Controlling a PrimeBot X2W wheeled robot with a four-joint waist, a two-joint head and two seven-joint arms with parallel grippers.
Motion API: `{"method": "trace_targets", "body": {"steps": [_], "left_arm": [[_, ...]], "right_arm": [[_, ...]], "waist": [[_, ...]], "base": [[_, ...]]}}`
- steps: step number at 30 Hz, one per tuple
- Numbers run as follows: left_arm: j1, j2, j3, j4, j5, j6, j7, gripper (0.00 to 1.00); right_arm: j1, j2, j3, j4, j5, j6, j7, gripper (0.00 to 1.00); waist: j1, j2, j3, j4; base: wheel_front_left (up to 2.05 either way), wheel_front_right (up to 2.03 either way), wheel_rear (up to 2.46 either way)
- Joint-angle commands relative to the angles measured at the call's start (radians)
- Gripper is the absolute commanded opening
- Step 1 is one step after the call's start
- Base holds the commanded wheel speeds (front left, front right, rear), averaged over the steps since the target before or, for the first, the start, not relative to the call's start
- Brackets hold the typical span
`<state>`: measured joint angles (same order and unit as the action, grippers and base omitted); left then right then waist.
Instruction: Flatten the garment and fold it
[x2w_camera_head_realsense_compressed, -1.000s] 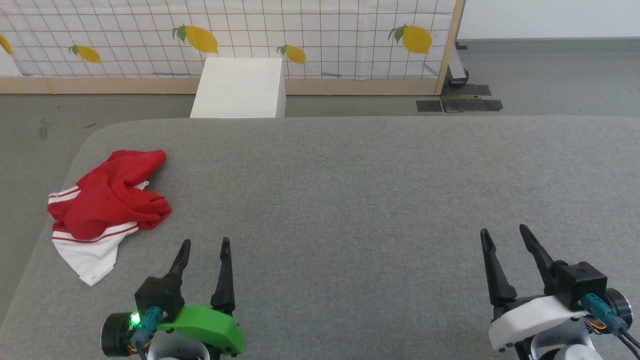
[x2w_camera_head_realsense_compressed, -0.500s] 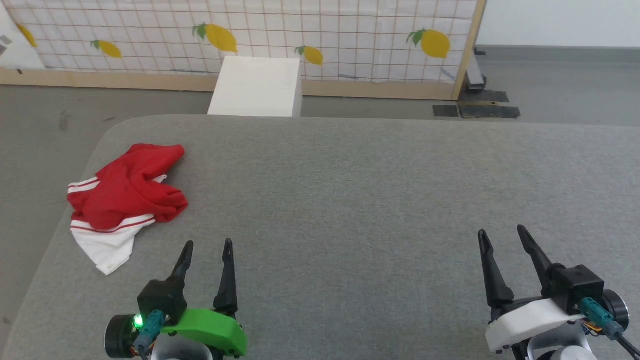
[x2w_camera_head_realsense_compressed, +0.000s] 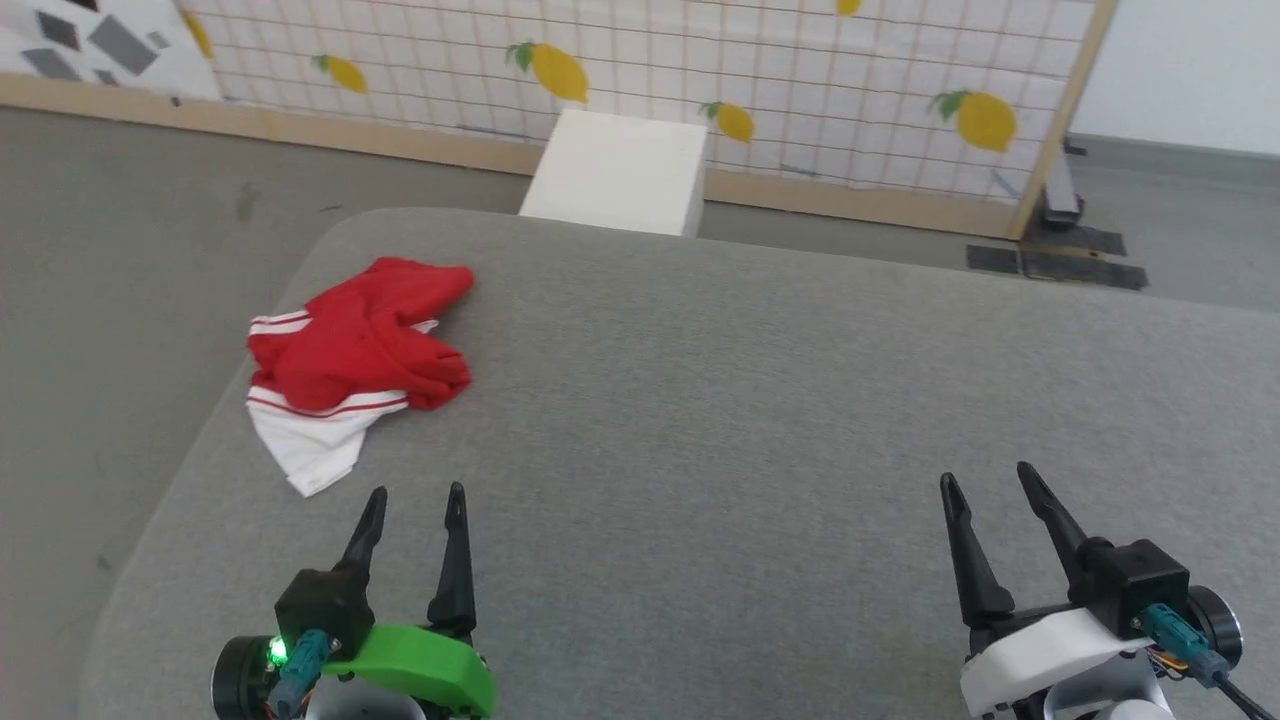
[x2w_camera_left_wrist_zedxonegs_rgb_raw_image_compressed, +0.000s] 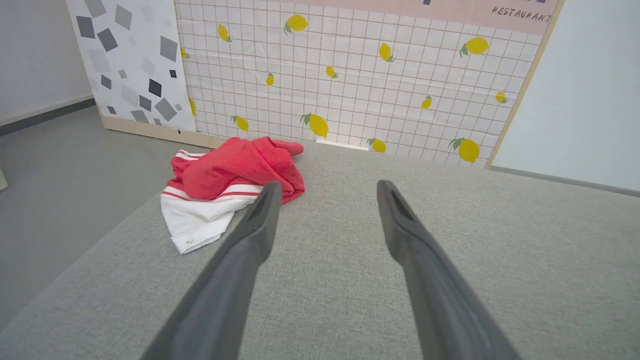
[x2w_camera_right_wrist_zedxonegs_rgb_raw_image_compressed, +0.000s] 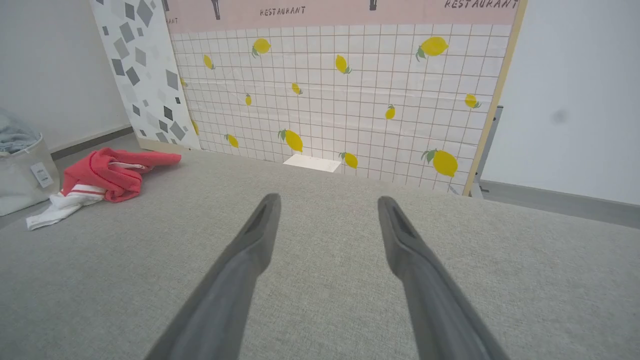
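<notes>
The garment (x2w_camera_head_realsense_compressed: 358, 350) lies crumpled in a heap near the far left corner of the grey padded table (x2w_camera_head_realsense_compressed: 760, 400), red with a white sleeve and red-striped trim sticking out toward me. In the left wrist view the garment (x2w_camera_left_wrist_zedxonegs_rgb_raw_image_compressed: 235, 172) sits just ahead and left of the fingers; in the right wrist view the garment (x2w_camera_right_wrist_zedxonegs_rgb_raw_image_compressed: 107, 172) is far off to the left. My left gripper (x2w_camera_head_realsense_compressed: 415, 497) stands open and empty at the near left, a short way short of the heap. Far from the cloth, at the near right, my right gripper (x2w_camera_head_realsense_compressed: 985, 478) is open and empty too.
A white box (x2w_camera_head_realsense_compressed: 615, 170) stands on the floor behind the table, in front of a lemon-patterned tiled screen (x2w_camera_head_realsense_compressed: 700, 70). Grey floor runs along the table's left edge. In the right wrist view, a pale fabric bin (x2w_camera_right_wrist_zedxonegs_rgb_raw_image_compressed: 20, 175) sits on the floor at far left.
The head camera has swung left, so the whole picture has shifted right and tilted. Garment keeps its place on the table, but both grippers have moved a little.
</notes>
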<state>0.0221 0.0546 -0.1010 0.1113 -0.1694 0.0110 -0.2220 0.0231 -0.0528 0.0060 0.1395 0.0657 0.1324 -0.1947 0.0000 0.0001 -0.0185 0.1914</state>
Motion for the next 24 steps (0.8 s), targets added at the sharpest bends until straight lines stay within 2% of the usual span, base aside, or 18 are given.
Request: {"method": "trace_targets", "body": {"steps": [1,15,24], "left_arm": [[0.017,-0.004,-0.003,0.003,-0.010,0.003,-0.011,1.00],[0.031,-0.004,-0.007,0.016,-0.009,-0.005,-0.040,1.00],[0.031,-0.004,-0.007,0.011,-0.005,-0.007,-0.040,1.00]], "right_arm": [[0.013,0.002,0.001,0.006,0.007,-0.002,-0.013,1.00],[0.015,0.003,0.025,0.035,0.033,-0.002,-0.053,1.00],[0.014,0.003,0.035,0.046,0.038,-0.002,-0.060,1.00]], "waist": [[0.0000,-0.0001,-0.005,0.053],[0.0000,-0.0001,-0.010,0.212],[0.0000,-0.0001,-0.012,0.241]], "base": [[0.00,0.00,0.00],[0.00,0.00,0.00],[0.00,0.00,0.00]]}}
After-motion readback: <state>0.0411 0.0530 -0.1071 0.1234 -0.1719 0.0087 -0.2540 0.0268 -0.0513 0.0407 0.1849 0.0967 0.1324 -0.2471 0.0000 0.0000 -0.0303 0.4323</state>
